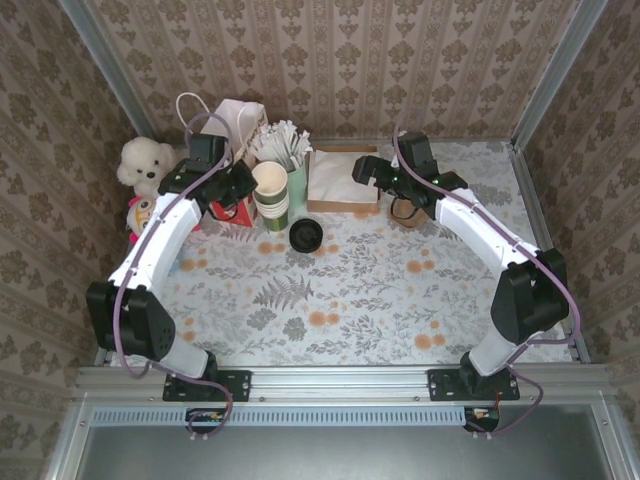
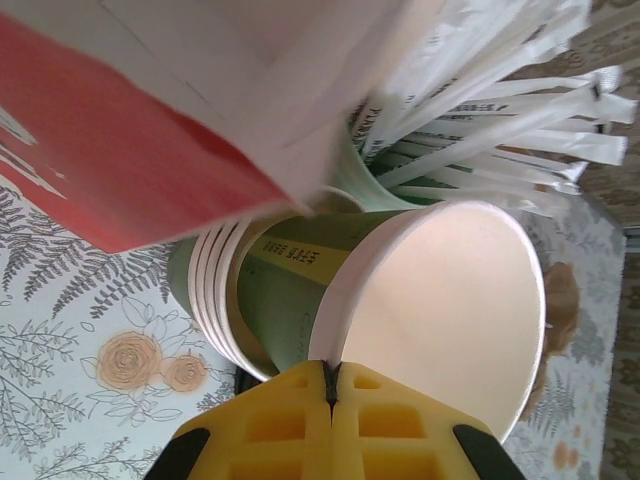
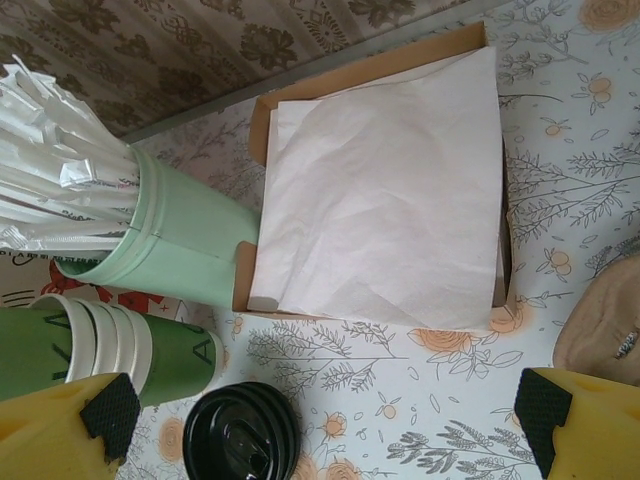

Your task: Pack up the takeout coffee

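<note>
Your left gripper (image 2: 330,375) is pinched on the wall of the top cup (image 2: 440,300) of the green cup stack (image 1: 270,195). The black lid (image 3: 240,435) lies flat just in front of that stack. Your right gripper (image 3: 325,410), spread wide over the napkin box (image 3: 244,275) beside the stack, looks the freer hand to reach it.

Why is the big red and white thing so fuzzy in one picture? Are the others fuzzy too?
Left wrist view: the red and white bag sits very near the lens, so it blurs; the stack of cups is sharper. Right wrist view: napkins and black lid look crisp. Top view: even light, soft shadows.
</note>
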### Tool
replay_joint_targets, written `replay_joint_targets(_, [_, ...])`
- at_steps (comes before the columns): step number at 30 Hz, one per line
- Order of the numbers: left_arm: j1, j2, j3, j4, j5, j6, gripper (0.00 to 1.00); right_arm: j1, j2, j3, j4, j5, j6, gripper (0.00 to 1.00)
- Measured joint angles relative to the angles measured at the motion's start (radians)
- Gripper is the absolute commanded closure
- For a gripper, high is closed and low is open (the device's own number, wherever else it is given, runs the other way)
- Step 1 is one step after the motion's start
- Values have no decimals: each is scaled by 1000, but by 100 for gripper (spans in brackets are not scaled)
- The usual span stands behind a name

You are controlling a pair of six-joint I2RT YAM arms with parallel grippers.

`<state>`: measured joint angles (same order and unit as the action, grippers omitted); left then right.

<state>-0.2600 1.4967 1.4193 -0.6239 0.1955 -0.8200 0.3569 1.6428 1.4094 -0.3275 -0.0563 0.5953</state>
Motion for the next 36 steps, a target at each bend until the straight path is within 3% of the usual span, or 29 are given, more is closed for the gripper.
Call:
replay_joint_targets(9, [0, -81, -22, 31, 14, -17, 100, 11, 8, 11, -13, -1, -44, 0])
replay_joint_targets(15, [0, -213, -36, 43, 10, 41, 100, 11, 7, 2, 18, -10, -95, 0])
replay_joint_targets(26, [-79, -277, 126, -314, -13, 206, 100, 11, 6, -17, 34, -137, -183, 2])
replay_joint_targets(32, [-157, -362, -32, -347, 58, 298, 100, 22, 50, -33, 56, -205, -225, 5])
replay_joint_targets(36, [-200, -331, -151, -313, 80, 346, 100, 54, 129, -32, 62, -209, -258, 5])
